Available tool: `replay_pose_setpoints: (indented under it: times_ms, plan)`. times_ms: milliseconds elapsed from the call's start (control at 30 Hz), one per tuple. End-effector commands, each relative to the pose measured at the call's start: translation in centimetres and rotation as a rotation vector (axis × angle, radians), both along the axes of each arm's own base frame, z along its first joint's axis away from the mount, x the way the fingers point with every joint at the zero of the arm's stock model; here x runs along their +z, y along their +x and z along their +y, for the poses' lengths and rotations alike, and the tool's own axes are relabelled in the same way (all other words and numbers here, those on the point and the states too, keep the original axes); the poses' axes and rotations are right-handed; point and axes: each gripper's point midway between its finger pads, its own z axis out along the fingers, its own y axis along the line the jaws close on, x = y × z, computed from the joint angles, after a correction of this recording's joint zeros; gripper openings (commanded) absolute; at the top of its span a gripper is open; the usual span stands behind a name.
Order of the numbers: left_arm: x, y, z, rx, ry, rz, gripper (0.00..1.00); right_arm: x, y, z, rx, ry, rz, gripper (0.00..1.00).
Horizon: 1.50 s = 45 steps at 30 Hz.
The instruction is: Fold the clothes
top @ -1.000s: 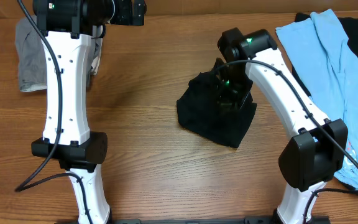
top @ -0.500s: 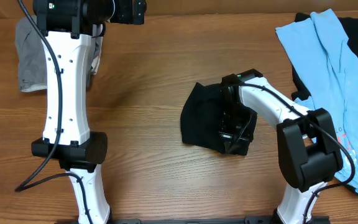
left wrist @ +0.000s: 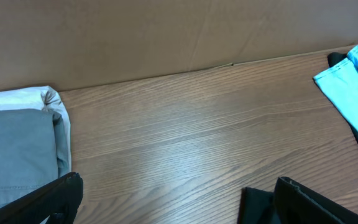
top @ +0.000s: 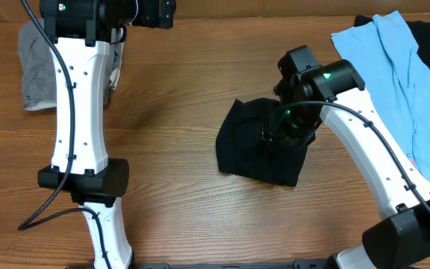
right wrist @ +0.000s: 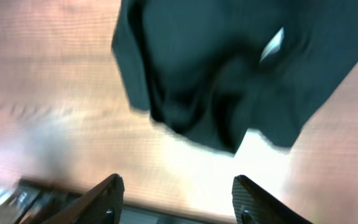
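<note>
Right wrist view shows you the right gripper (right wrist: pixel 178 193) spread and empty above the bunched black T-shirt (right wrist: pixel 197 68) — your left gripper (left wrist: pixel 179 202) stands wide apart too.

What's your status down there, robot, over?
Left gripper open, empty. Right gripper open over the black T-shirt, not gripping. Shirt lies in a compact bundle. Light blue tee off to the side, clear of it.
</note>
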Motion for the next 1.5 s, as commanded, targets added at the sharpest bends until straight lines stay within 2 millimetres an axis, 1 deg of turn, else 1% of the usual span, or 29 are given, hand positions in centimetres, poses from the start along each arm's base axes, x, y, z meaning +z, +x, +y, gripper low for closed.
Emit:
replay_pose_setpoints:
  times_ms: [0,100,133,167,300,433,533,567,600,633,700,800,1000,1067,1200,1300,1367,1400,1467]
  plan:
    - [-0.4,0.5,0.4,-0.004,0.021,-0.006,1.00,-1.9,2.6,-1.4,0.013,-0.106,-0.090,0.60]
    - [-0.3,0.7,0.3,-0.006,0.020,-0.013,1.00,-3.8,4.9,-1.7,0.017,-0.148,-0.158,0.60]
    - [-0.3,0.7,0.3,-0.006,0.020,-0.014,1.00,-4.3,5.3,-1.8,0.015,-0.160,-0.167,0.60]
    - [-0.2,0.7,0.3,-0.005,0.019,-0.017,1.00,-5.6,6.0,-1.9,0.015,-0.179,-0.169,0.59]
    - [-0.2,0.7,0.3,-0.006,0.019,-0.015,1.00,-8.0,7.4,-2.0,0.022,-0.215,-0.182,0.59]
    - [-0.2,0.7,0.3,-0.006,0.019,-0.016,1.00,-9.2,9.9,-2.4,0.009,-0.264,-0.261,0.59]
    - [-0.3,0.7,0.3,-0.006,0.019,-0.016,1.00,-9.9,11.3,-2.5,-0.002,-0.282,-0.299,0.58]
    - [-0.3,0.7,0.3,-0.006,0.019,-0.015,1.00,-10.2,11.7,-2.5,-0.005,-0.288,-0.306,0.55]
    - [-0.3,0.7,0.3,-0.006,0.020,-0.013,1.00,-10.4,11.9,-2.6,-0.007,-0.299,-0.310,0.41]
    - [-0.3,0.7,0.3,-0.006,0.020,-0.012,1.00,-10.5,11.9,-2.8,-0.008,-0.309,-0.310,0.04]
    - [-0.3,0.6,0.3,-0.006,0.020,-0.011,1.00,-10.5,11.7,-3.3,-0.021,-0.331,-0.302,0.04]
    - [-0.3,0.6,0.4,-0.005,0.020,-0.011,1.00,-9.5,11.1,-4.5,-0.081,-0.348,-0.272,0.04]
    - [-0.3,0.6,0.3,-0.006,0.020,-0.012,1.00,-5.0,9.1,-7.8,-0.183,-0.276,-0.156,0.04]
    - [-0.3,0.7,0.3,-0.005,0.020,-0.012,1.00,-4.4,8.4,-9.3,-0.202,-0.249,-0.106,0.04]
    - [-0.3,0.6,0.3,-0.006,0.020,-0.011,1.00,-4.9,7.9,-12.0,-0.209,-0.164,-0.051,0.04]
    - [-0.4,0.6,0.3,-0.006,0.020,-0.009,1.00,-5.9,7.6,-13.9,-0.223,-0.115,-0.021,0.04]
    - [-0.4,0.5,0.3,-0.007,0.020,-0.005,1.00,-6.9,6.9,-14.4,-0.228,-0.075,0.023,0.04]
    - [-0.5,0.5,0.3,-0.007,0.021,-0.002,1.00,-7.5,6.2,-14.5,-0.238,-0.050,0.062,0.04]
    - [-0.6,0.4,0.3,-0.007,0.022,0.006,1.00,-8.4,4.2,-13.8,-0.251,0.009,0.163,0.04]
